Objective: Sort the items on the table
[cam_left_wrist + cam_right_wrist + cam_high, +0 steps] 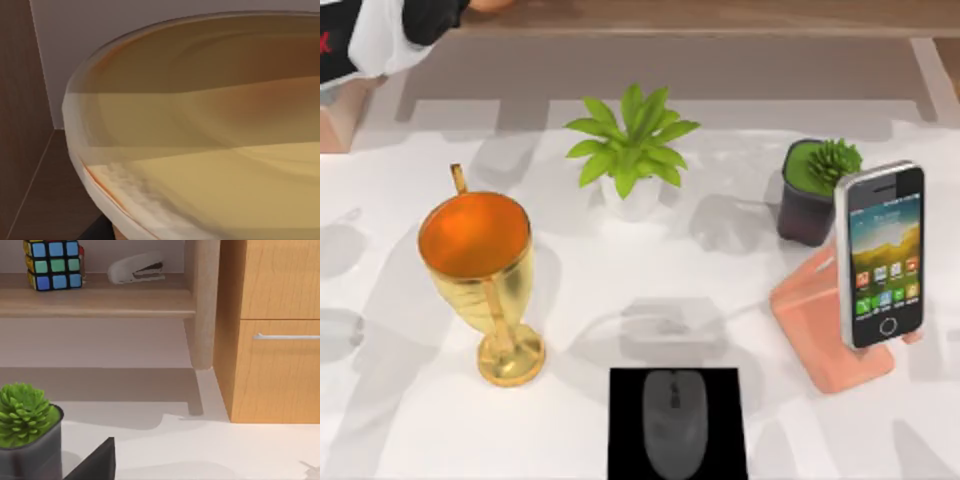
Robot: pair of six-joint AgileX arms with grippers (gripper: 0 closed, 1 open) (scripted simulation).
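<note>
Cup (200, 150) rim sits right up against the left wrist camera: tan wall, pale creamy top, tilted across the view, with brown wall and floor behind it. Can't tell from this whether the left gripper is apart or clamped on anything. The left arm (380, 35) is at the top view's far left corner, beyond the back edge of the table (380, 420).

Mouse (674, 422), dark grey, lies centred on a black pad (625, 440) at the front middle of the table. The phone (882, 255), screen lit with icons, leans upright on a salmon stand (815, 320) at the right side. A gold goblet (480, 270) stands upright at the left, well apart from the pad. A leafy plant (632, 145) in a white pot sits at the back middle. A succulent (810, 190) in a dark pot is just behind the stand, beside the phone's top.

The right wrist view looks past the succulent (25, 415) to a shelf (100, 302) carrying a puzzle cube (54, 264) and a stapler (136, 269), beside a wooden cabinet (280, 365).
</note>
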